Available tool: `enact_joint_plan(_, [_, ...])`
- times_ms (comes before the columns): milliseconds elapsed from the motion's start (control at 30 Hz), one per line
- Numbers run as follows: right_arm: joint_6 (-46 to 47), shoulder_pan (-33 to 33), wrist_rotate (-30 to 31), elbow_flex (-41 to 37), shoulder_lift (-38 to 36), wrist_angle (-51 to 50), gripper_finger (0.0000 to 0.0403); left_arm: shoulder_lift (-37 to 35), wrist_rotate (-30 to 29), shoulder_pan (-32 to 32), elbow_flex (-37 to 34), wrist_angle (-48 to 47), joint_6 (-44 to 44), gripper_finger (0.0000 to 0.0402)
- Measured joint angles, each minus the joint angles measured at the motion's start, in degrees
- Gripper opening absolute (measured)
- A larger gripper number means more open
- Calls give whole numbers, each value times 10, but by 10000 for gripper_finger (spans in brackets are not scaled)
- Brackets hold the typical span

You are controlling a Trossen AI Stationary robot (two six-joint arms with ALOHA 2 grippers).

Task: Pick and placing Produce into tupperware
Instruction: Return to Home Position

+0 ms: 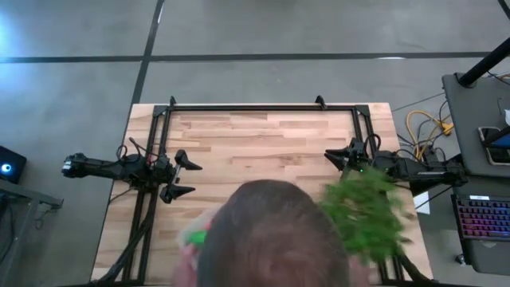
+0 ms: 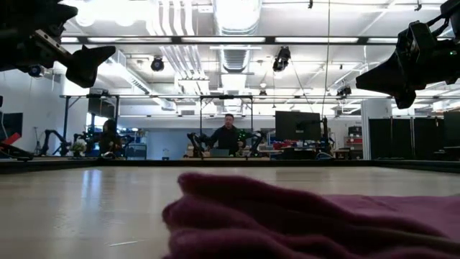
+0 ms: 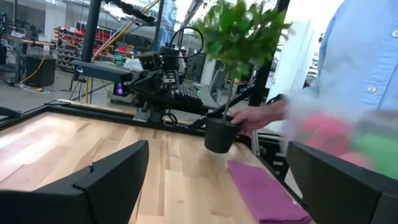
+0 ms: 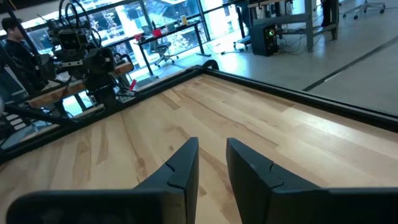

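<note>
Both of my grippers hang above the wooden table (image 1: pixel 263 139) and touch nothing. My left gripper (image 1: pixel 194 178) is at the table's left, open. My right gripper (image 1: pixel 330 157) is at the right, its fingers (image 4: pixel 180 171) slightly open. A person (image 1: pixel 271 235) leans over the near edge. One hand (image 3: pixel 255 118) holds a potted plant (image 3: pixel 219 134) by its pot. Blurred pink and green produce (image 3: pixel 348 140) shows in front of the person's shirt and beside the head (image 1: pixel 195 237). The tupperware cannot be made out.
A purple sheet (image 3: pixel 267 193) lies on the table near the near edge, rumpled in the low view (image 2: pixel 309 216). The plant's leaves (image 1: pixel 366 215) hang over the near right part of the table. A black frame (image 1: pixel 247 106) runs along the far edge.
</note>
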Motion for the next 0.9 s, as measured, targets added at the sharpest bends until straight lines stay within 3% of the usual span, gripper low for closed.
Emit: enact_joint_plan(900, [0,0,0,0,0,0,72,0,0,0,0,0,0,367])
